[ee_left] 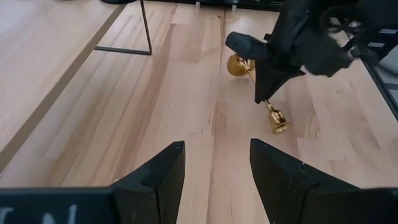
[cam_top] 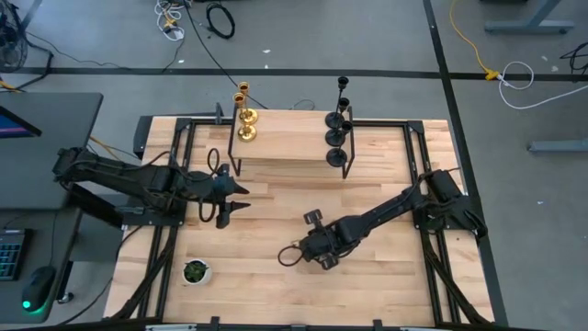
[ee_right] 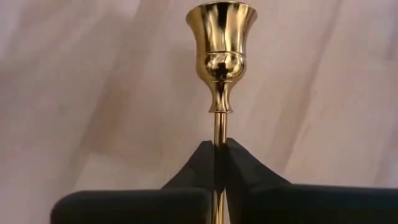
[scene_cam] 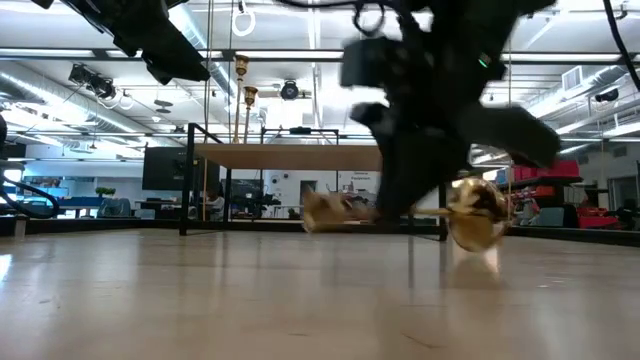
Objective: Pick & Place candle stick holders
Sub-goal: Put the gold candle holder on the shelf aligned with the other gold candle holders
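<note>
Right end effector [ee_right: 219, 163] pinched on slim stem of gold candle stick holder [ee_left: 253, 72], lying low over mid-bench [cam_top: 276, 276]. Risk: thin polished stem rotates or slips in narrow pinch; heavy base swings on lift. Left end effector [ee_left: 214, 171] wide, empty, near shelf [cam_top: 285, 145].

One gold holder [ee_left: 255, 76] lies on its side low over the surface near its middle, its slim stem pinched between the right hand's [ee_right: 219, 163] fingers. Two gold holders [cam_top: 244, 118] stand upright on the far shelf's left end; what look like three black holders [cam_top: 339, 127] stand at its right end.
</note>
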